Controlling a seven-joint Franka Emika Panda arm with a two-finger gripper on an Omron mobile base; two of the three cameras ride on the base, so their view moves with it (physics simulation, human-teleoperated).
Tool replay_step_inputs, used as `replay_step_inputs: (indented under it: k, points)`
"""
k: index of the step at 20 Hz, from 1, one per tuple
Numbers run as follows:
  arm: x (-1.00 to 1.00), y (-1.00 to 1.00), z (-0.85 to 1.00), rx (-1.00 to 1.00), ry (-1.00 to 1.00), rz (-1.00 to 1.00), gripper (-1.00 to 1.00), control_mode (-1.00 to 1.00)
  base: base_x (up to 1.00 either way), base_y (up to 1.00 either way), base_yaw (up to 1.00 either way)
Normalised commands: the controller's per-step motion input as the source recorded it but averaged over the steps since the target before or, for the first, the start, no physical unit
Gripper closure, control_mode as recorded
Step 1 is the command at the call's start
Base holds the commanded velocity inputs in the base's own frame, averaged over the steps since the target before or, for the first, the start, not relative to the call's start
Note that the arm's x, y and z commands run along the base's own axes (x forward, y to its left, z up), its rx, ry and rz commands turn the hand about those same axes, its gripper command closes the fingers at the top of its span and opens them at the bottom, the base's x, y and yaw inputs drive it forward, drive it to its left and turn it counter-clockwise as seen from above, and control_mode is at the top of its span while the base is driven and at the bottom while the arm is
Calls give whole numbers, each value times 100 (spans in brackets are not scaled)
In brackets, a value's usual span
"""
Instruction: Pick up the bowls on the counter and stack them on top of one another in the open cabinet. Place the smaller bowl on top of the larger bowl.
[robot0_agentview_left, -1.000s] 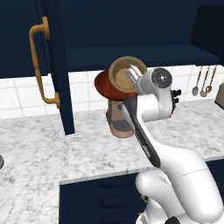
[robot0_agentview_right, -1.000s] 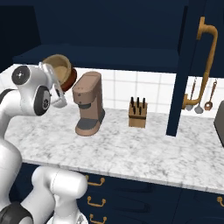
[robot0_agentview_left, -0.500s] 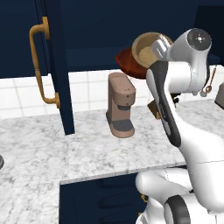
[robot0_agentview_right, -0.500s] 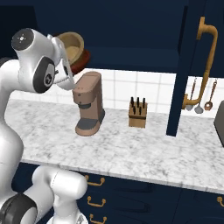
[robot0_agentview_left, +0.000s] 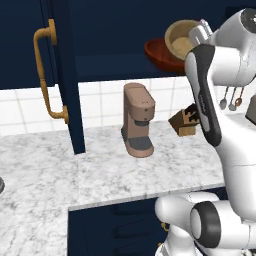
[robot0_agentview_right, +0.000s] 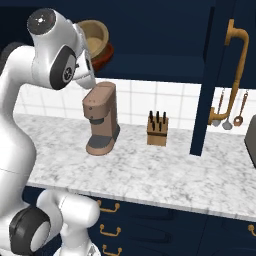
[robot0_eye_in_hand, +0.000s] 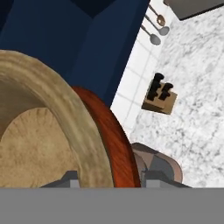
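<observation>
gripper (robot0_eye_in_hand: 107, 177): up at the open cabinet, jaws closed over the rims of both bowls, one fingertip (robot0_eye_in_hand: 65, 179) inside the tan bowl, the other outside the red one
smaller bowl (robot0_agentview_left: 181, 39): tan wood, nested inside the larger bowl, tilted on its side, pale inside facing the left base view; held in the pincer
larger bowl (robot0_agentview_left: 159, 52): glossy reddish-brown, wraps around the tan one, rim showing as a red arc in the hand view (robot0_eye_in_hand: 113, 140); lifted with it, whether it touches the shelf cannot tell
arm (robot0_agentview_right: 52, 55): white, raised high, elbow bent, wrist beside the bowls
counter (robot0_agentview_right: 150, 170): white marble, grey veins, no bowls on it
coffee machine (robot0_agentview_left: 138, 120): brown, upright on counter, below the bowls
knife block (robot0_agentview_right: 157, 129): wooden, dark handles, near the tile wall, right of the coffee machine
open cabinet (robot0_agentview_left: 110, 30): dark navy, above the counter, bowls at its shelf level
cabinet door (robot0_agentview_left: 62, 75): open, edge-on, curved brass handle (robot0_agentview_left: 46, 75)
utensils (robot0_agentview_right: 231, 111): hanging on the tiled wall far right
</observation>
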Motion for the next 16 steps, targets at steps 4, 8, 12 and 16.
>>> replay_step_inputs:
  k: [4, 8, 12, 16]
  points:
    - [67, 0, -40, -4, 8, 0, 100, -100, 0, 0, 0]
    - [77, 0, -24, -1, 13, 0, 100, -100, 0, 0, 0]
    - [78, 0, -8, 0, 10, 0, 100, -100, 0, 0, 0]
    - [74, 0, 0, 0, 8, 0, 100, -100, 0, 0, 0]
